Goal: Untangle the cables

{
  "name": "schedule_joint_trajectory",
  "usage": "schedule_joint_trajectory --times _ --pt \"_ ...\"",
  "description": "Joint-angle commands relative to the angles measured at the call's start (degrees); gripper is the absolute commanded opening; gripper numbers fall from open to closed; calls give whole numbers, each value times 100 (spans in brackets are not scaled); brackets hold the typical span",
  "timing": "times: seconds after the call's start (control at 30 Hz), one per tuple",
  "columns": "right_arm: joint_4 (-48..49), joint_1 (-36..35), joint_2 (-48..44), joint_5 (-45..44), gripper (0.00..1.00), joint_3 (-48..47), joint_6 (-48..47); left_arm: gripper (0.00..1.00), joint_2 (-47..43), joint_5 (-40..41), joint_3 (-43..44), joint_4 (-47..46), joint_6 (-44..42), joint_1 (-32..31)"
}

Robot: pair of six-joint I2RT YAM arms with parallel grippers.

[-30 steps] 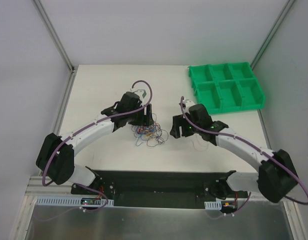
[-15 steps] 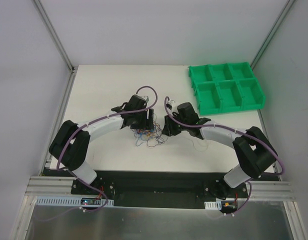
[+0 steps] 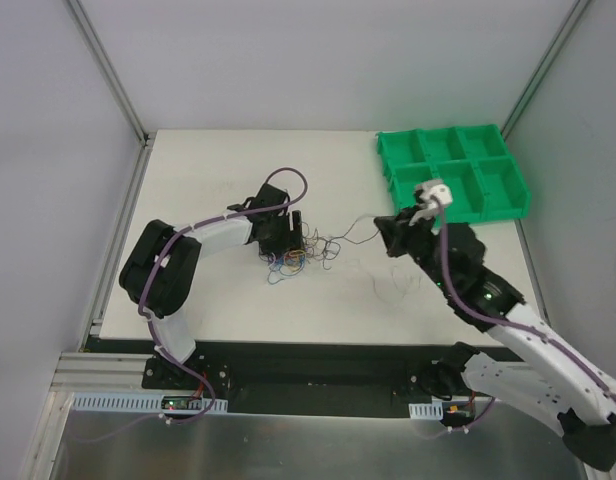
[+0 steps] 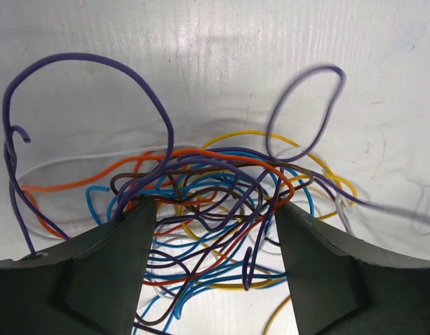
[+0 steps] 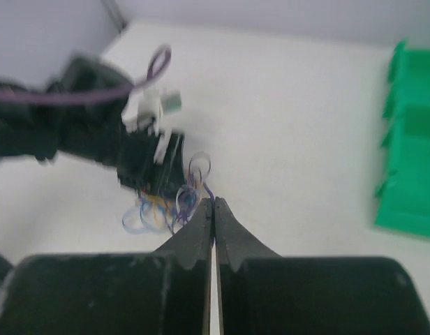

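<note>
The cables (image 3: pixel 293 255) lie as a loose clump on the white table (image 3: pixel 208 180), well to the left of the green tray (image 3: pixel 453 175) and slightly nearer the arm bases than it. The clump has no clear direction of its own. From its tray side one thin dark strand is seen running almost straight toward the tray, rising slightly, so the long axis of the whole lies left to right.

That strand ends at the right gripper (image 3: pixel 391 228), just beside the tray's near left corner. In the right wrist view its fingertips (image 5: pixel 213 223) are pressed together, and a purple strand is pinched between them. The clump (image 5: pixel 162 209) and the tray (image 5: pixel 410 139) are blurred there.

The left gripper (image 3: pixel 288 240) is set over the clump on the side away from the tray. Only its own wrist view shows it spread wide (image 4: pixel 215 230), with the tangle (image 4: pixel 215 202) between the two fingers. The colours are also told apart best there: purple, orange, blue, yellow, brown, red and white.
</note>
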State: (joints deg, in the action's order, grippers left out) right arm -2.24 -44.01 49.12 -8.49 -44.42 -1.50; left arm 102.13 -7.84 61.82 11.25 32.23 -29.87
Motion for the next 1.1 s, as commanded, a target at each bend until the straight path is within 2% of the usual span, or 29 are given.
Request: schedule_joint_trajectory --times 0.0,0.13,0.3,0.6,0.83,1.07 --pt "-759 68 -860 -1750 0 -1119 -403 68 220 186 -258 80 -6 165" --pt "-1121 77 -1167 -2840 0 -1928 -799 68 1 309 -513 71 38 297" --pt "-875 77 -1773 -3492 0 -2237 -1300 69 -351 405 -803 62 38 552" --pt "-24 68 -2715 -3238 0 -2387 -1783 68 -386 142 -900 -43 82 904" --pt "-479 68 -2030 -3581 0 -2615 -2135 71 -746 256 -996 -70 73 912" --pt "-760 68 -1757 -2861 0 -3414 -2188 80 -1194 142 -1041 -70 -190 930"
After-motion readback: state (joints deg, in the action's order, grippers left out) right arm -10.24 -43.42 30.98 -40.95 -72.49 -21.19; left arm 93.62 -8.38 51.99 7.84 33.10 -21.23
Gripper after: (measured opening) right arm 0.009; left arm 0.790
